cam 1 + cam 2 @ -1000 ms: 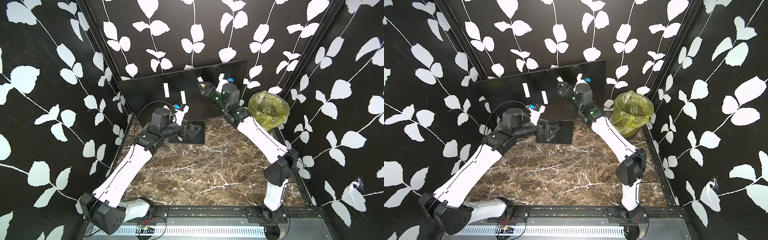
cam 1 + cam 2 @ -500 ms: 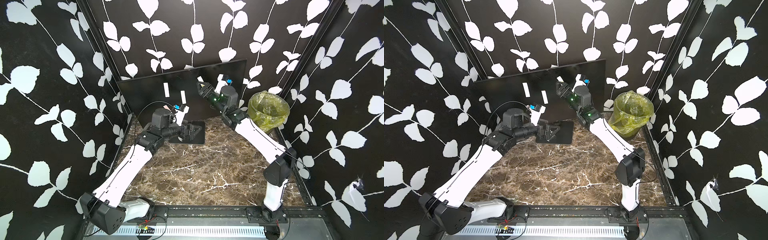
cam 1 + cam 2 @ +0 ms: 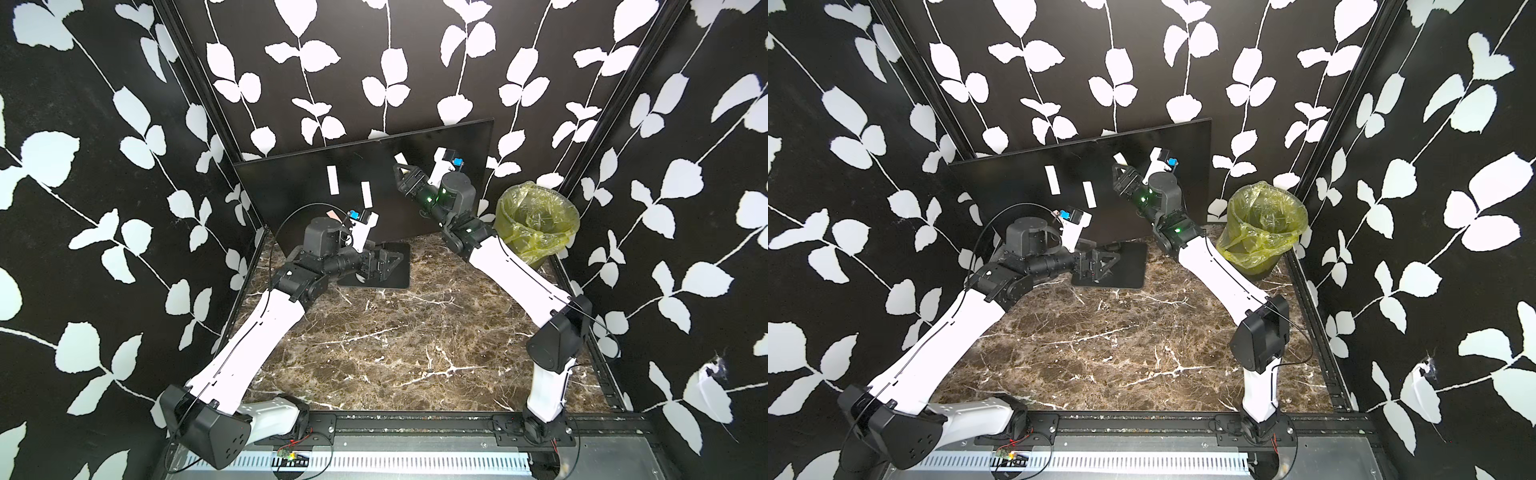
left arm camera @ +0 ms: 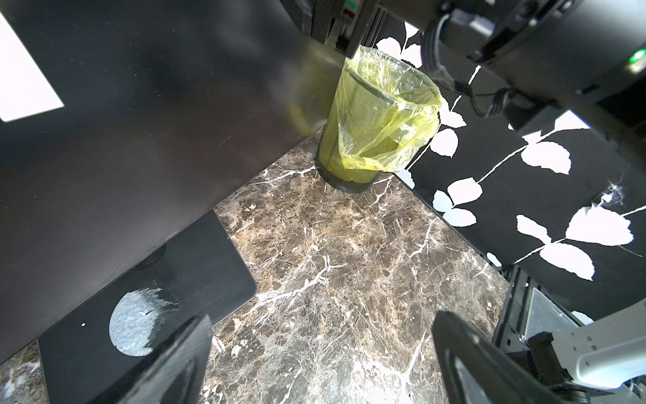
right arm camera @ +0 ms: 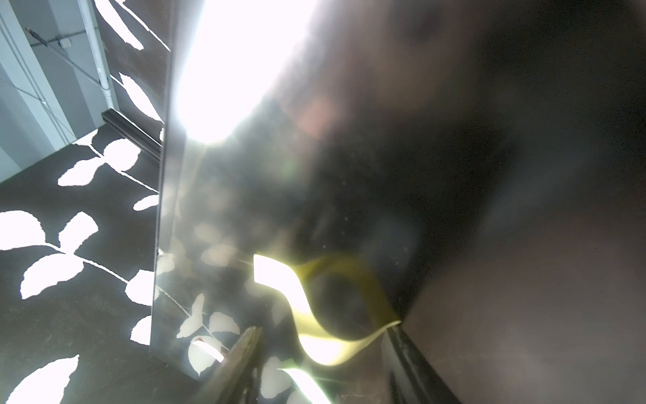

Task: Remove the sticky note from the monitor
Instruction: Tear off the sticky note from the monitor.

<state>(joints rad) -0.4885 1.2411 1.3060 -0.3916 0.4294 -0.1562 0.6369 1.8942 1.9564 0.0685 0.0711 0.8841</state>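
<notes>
The black monitor (image 3: 291, 187) (image 3: 1000, 187) stands at the back on its flat base (image 3: 399, 257). In the right wrist view a yellow sticky note (image 5: 325, 349) curls off the screen (image 5: 454, 140) between my right gripper's (image 5: 318, 363) fingers, with one edge touching a finger (image 5: 402, 346). The jaws stand apart around it. In both top views the right gripper (image 3: 402, 172) (image 3: 1119, 172) presses close to the upper screen, by a pale slip (image 3: 400, 159) that is probably the note. My left gripper (image 3: 380, 266) (image 4: 325, 367) hangs open and empty high above the base (image 4: 174, 280).
A mesh bin lined with a yellow bag (image 3: 536, 220) (image 3: 1262, 224) (image 4: 377, 119) stands at the back right beside the monitor. Two white rectangles (image 3: 332, 179) show on the screen, likely light reflections. Patterned walls close in on three sides of the marble table (image 3: 395, 340).
My right gripper has crept a little left and up along the screen, and its jaws have narrowed around the note. The left arm has not moved.
</notes>
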